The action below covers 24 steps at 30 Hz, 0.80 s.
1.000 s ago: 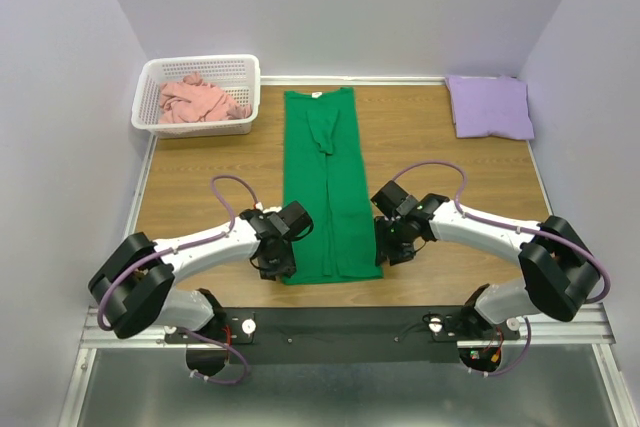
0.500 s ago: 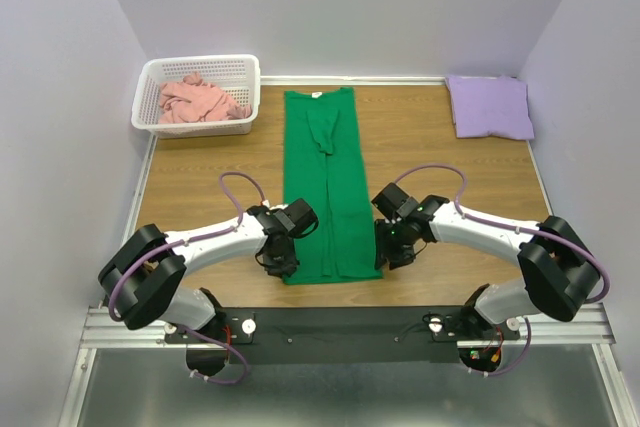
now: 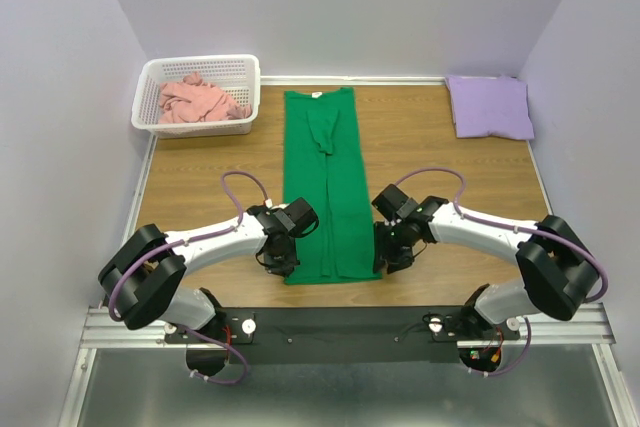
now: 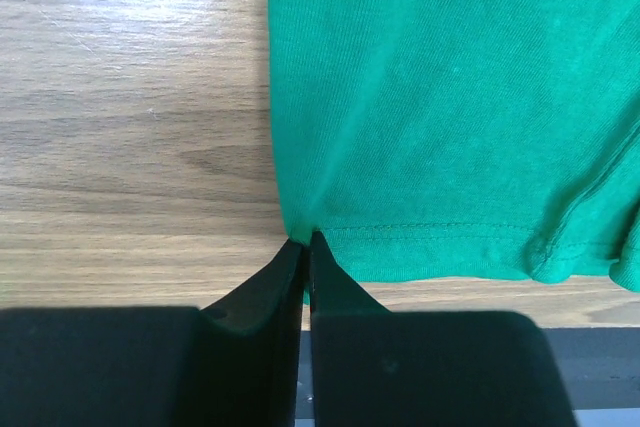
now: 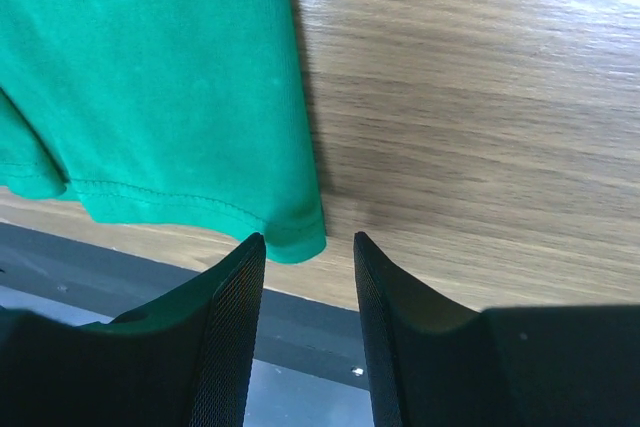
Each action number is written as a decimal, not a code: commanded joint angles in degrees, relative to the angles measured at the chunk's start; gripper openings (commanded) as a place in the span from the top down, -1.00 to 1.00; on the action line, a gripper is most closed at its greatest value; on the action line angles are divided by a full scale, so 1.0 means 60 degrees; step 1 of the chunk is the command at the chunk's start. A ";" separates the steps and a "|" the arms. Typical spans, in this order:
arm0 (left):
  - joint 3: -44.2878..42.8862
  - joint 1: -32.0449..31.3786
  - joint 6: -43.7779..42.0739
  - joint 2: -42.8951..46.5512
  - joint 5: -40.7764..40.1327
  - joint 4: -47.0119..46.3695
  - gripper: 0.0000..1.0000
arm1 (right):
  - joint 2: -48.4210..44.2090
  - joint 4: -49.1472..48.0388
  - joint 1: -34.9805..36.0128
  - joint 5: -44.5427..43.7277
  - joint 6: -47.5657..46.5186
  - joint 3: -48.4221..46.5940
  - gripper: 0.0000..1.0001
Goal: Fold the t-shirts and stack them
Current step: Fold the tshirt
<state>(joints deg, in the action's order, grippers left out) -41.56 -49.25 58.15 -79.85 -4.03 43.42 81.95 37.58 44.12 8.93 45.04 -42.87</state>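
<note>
On the bench [image 3: 190,162] the green t-shirt [image 3: 325,187] lies as a long strip down the middle, collar at the far edge, hem at the near edge. The lavender t-shirt [image 3: 490,107] sits folded in the far right corner. The pink t-shirt [image 3: 200,99] is heaped in the basket [image 3: 195,128] at the far left corner. The left gripper [image 4: 305,245] is pinched on the hem's left corner, though I cannot tell how much cloth it has; a thin bite could slip on lifting. The right gripper [image 5: 307,242] has its fingers apart astride the right corner, gripping nothing; raising one side alone would skew the fold.
</note>
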 commanded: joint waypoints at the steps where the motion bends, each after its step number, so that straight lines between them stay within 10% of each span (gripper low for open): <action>1: -0.0017 -0.0067 -0.0112 -0.0036 0.0189 -0.0176 0.79 | 0.0329 -0.0126 0.0044 0.0284 0.0170 -0.0194 0.02; 24: -0.0017 -0.0067 -0.0478 0.0257 0.0233 -0.0161 0.91 | 0.1327 -0.0185 0.0850 -0.1429 0.1342 0.0495 0.41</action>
<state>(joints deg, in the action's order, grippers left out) -41.56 -49.25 55.79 -79.75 -3.53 42.98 86.59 37.17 48.12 7.99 51.16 -43.70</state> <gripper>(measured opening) 0.073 0.339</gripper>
